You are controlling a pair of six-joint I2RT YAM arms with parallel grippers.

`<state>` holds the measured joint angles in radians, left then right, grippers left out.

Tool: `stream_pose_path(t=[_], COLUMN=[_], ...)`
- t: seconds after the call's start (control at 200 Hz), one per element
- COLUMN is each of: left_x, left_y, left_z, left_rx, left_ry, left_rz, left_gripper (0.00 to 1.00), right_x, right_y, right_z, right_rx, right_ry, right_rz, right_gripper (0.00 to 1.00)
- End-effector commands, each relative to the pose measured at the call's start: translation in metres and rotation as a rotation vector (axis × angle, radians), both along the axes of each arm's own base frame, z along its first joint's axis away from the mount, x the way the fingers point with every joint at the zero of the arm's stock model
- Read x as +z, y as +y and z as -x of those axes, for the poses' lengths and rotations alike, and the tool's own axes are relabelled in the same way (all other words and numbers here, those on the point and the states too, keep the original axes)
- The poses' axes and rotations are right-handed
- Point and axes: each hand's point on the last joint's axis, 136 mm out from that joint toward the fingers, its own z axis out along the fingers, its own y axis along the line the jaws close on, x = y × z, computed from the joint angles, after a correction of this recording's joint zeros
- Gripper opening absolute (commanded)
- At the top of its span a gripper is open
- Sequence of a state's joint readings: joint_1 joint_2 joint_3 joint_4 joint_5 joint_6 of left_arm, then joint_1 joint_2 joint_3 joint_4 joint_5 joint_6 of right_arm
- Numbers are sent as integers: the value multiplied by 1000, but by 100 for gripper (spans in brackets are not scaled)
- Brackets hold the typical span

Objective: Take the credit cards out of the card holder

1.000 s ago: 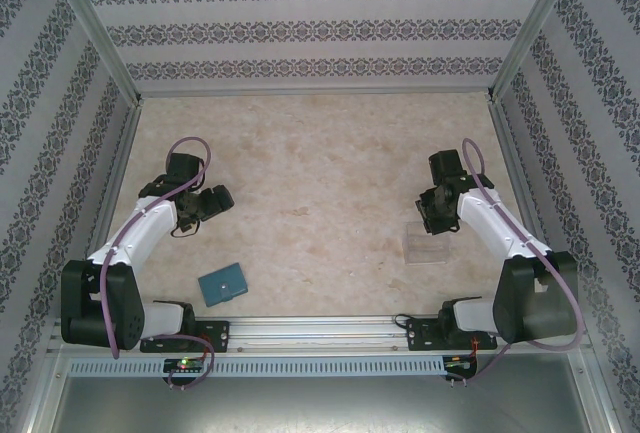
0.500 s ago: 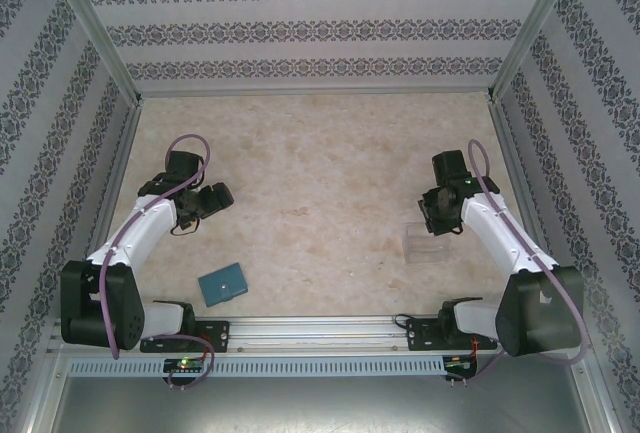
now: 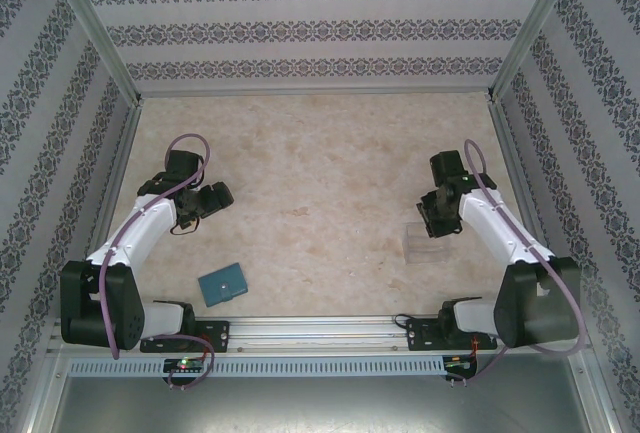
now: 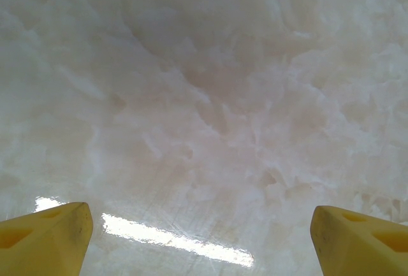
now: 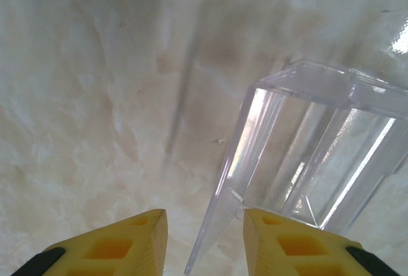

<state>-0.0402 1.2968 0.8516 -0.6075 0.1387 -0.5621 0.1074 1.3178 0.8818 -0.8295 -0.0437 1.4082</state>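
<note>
The teal card holder [image 3: 222, 284] lies shut and flat on the table near the front left, close to the left arm's base. The credit cards are hidden. My left gripper [image 3: 222, 196] hovers behind the holder, well apart from it; in the left wrist view its yellow fingertips [image 4: 48, 238] stand wide open over bare table. My right gripper [image 3: 438, 221] hangs over the far rim of a clear plastic box [image 3: 428, 244]. In the right wrist view my right gripper [image 5: 205, 225] is open, one thin box wall [image 5: 233, 187] standing between its fingers with a gap on each side.
The marble-patterned tabletop [image 3: 320, 173] is enclosed by patterned walls on the left, right and back. A metal rail [image 3: 320, 328] with both arm bases runs along the near edge. The clear box stands at the front right.
The right arm's elbow swayed slightly to the right and back, with its gripper staying over the clear box. The left arm and the card holder have not moved.
</note>
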Motion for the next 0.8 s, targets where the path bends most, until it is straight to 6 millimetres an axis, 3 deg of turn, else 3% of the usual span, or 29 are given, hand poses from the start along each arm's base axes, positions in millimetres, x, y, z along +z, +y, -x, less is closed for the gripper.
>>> stream_pose_path(t=[0.0, 0.19, 0.545, 0.794], left_x=[2, 2, 3, 0], left_y=[-2, -1, -2, -4], left_z=[3, 2, 0, -3], left_rx=[-7, -6, -5, -11], left_ry=[17, 19, 16, 18], left_rz=[-8, -15, -12, 2], left_gripper=[89, 89, 89, 89], right_x=[-7, -15, -9, 7], right_y=[3, 5, 7, 37], right_z=[-2, -4, -6, -23], right_rx=[-3, -3, -8, 33], right_ry=[25, 45, 18, -42], right_rz=[-13, -18, -32, -44], right_gripper=[37, 32, 8, 4])
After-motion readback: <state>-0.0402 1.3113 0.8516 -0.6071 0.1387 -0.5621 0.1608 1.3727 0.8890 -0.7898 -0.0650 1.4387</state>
